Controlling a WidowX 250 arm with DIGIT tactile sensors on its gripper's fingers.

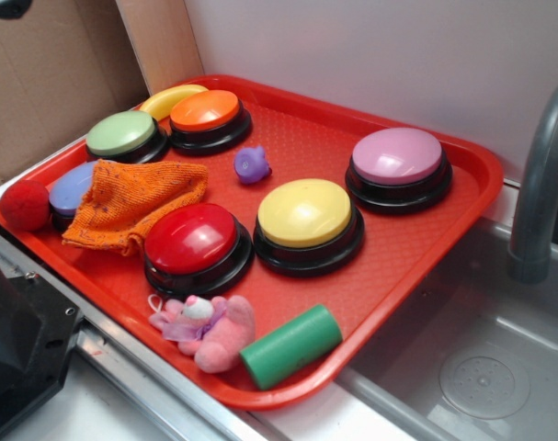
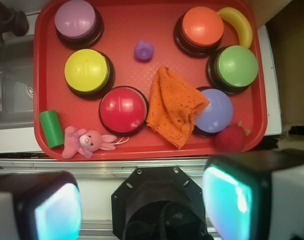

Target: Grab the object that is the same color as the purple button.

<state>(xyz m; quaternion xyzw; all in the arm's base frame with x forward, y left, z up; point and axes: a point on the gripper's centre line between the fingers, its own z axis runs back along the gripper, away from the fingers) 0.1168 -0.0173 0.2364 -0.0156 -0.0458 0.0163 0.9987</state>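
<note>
Wrist view — fingers (image 2: 141,205) spread wide, high above the tray.

Six buttons sit spread around the tray (image 2: 141,145). The tiny animal figure (image 2: 144,50) is up top center, the cloth (image 2: 173,106) just below it, and the plush (image 2: 84,142) with the cylinder (image 2: 51,128) lower left.

We're looking at a toy kitchen test setup: a grey sink basin (image 1: 485,367) with a curved faucet (image 1: 540,184), a red tray (image 1: 426,248) beside it, cardboard backing (image 1: 39,73) and plain wall beyond.
</note>
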